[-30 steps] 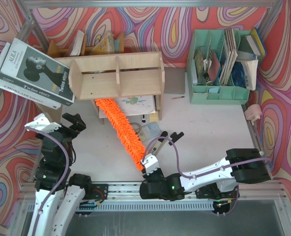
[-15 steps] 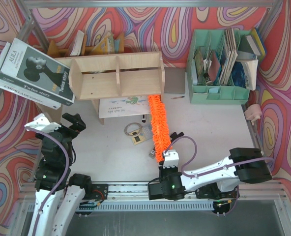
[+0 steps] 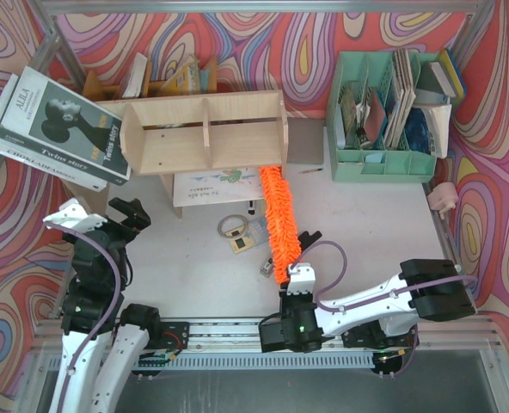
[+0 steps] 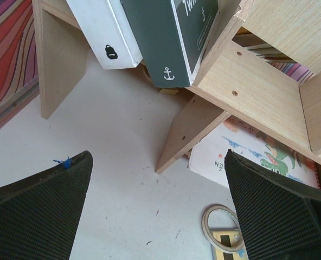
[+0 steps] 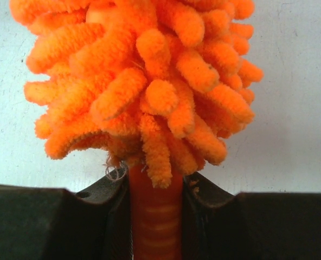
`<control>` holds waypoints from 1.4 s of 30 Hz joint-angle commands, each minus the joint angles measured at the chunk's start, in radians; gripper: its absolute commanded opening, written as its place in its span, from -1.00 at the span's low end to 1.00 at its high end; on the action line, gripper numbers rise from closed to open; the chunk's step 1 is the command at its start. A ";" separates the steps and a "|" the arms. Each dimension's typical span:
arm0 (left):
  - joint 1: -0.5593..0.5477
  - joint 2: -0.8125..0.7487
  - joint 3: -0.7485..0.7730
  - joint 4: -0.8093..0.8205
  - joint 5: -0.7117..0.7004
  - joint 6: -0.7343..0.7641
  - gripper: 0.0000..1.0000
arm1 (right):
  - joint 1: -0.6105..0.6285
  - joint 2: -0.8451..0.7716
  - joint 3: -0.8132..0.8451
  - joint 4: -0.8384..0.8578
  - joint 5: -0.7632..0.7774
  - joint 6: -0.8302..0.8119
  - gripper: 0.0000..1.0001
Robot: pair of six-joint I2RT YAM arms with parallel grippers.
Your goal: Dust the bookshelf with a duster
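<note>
A dark grey book (image 3: 65,125) leaning on the left end of the light plywood two-compartment bookshelf (image 3: 205,133) reads "Twins story". The right gripper (image 3: 299,277) pinches the thin handle of the long fluffy orange duster (image 3: 278,219), whose far tip reaches the bookshelf's right leg. The left gripper (image 4: 158,157) is spread wide.

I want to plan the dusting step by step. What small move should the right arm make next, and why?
Probably push the duster forward and up, into the right compartment of the bookshelf. The right gripper is shut on the handle, and the fluffy tip lies only at the shelf's lower front edge, near its right end, outside both compartments.
</note>
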 commanded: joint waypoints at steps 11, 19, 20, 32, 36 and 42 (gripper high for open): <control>0.018 0.004 -0.002 0.018 0.010 -0.009 0.97 | -0.055 -0.082 -0.066 0.198 0.014 -0.167 -1.00; 0.023 -0.008 -0.002 0.016 0.004 -0.006 0.97 | -0.085 -0.071 -0.056 0.232 -0.022 -0.230 -1.00; 0.024 -0.010 -0.002 0.018 0.005 -0.005 0.97 | -0.087 -0.075 -0.053 0.226 -0.019 -0.229 -1.00; 0.026 -0.020 -0.002 0.014 0.001 -0.001 0.97 | -0.085 -0.071 0.158 -0.020 0.058 -0.254 -1.00; 0.026 -0.025 -0.004 0.014 -0.003 -0.001 0.97 | -0.085 -0.072 0.168 -0.029 0.036 -0.231 -1.00; 0.026 -0.024 -0.004 0.015 0.002 -0.002 0.97 | -0.086 -0.051 0.122 -0.002 -0.031 -0.187 -1.00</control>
